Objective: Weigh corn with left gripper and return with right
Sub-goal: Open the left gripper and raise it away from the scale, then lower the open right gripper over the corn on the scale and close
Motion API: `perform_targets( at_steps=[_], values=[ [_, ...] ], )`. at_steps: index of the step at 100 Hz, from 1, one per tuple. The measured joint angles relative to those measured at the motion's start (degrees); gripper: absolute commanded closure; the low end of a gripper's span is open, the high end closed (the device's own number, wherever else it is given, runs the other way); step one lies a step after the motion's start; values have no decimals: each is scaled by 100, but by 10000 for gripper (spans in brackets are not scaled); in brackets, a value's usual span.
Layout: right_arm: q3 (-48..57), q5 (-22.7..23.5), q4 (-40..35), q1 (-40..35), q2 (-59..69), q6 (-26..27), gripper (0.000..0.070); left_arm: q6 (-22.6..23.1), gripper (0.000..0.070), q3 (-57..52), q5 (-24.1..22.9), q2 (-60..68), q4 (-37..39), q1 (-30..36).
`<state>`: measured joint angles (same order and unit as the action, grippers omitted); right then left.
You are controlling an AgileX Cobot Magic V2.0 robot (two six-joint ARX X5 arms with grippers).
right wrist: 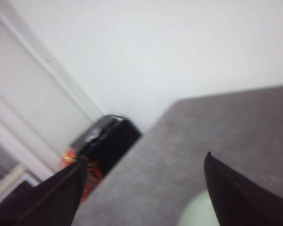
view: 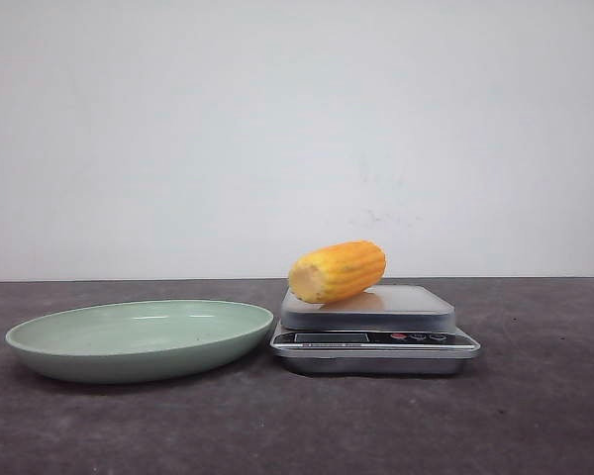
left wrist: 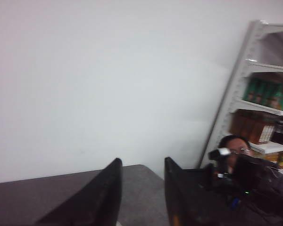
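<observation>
**A:** Where does the corn [view: 338, 270] sit?

**B:** It lies on its side on the platform of the scale [view: 374, 332], paler cut end toward the green plate [view: 139, 338], with the far end tipped slightly upward. It rests near the platform's left edge, and part of it seems to overhang toward the plate. The plate's rim is just beside the scale, perhaps touching.

**A:** And the arms?

**B:** Neither appears in the front view. The left tool [left wrist: 142, 195] has its fingers apart with nothing between them; its camera looks over the tabletop [view: 535, 416] toward a wall and a shelving unit [left wrist: 264, 103]. The right tool [right wrist: 144, 193] is spread wide and empty, and a sliver of pale green shows between its fingers, probably the plate.

**A:** So what is the step?

**B:** By the look of things the weighing is done, so the right tool's return is likely next. It would do well to come down over the cob's middle and close across the ribbed width, since the rounded body could roll off that edge if nudged. Lifting straight up before travelling would spare the scale a shove.

**A:** Room to move?

**B:** Open tabletop lies in front of and to the right of the scale; the tight spot is the plate rim beside the scale.
</observation>
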<state>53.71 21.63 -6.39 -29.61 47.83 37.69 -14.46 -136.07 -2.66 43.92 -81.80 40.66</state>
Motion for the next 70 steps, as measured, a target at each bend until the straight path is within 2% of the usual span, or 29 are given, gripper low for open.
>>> perform_targets(
  at_steps=[14,24,48,70],
  values=[
    [188,-1051,-1045,-387,584,-20,147,103,567,74,-44,-2,2,9],
    [197,-1556,-1685,-695,1093,-22,146,142,567,221,-42,-2,2,9],
    [614,-2065,-2087,-1237,2245,127,147,160,567,485,-39,-2,2,9],
    [1287,-2409,-2677,-1305,3342,173,148,289,567,754,-39,2,2,9]
  ],
)
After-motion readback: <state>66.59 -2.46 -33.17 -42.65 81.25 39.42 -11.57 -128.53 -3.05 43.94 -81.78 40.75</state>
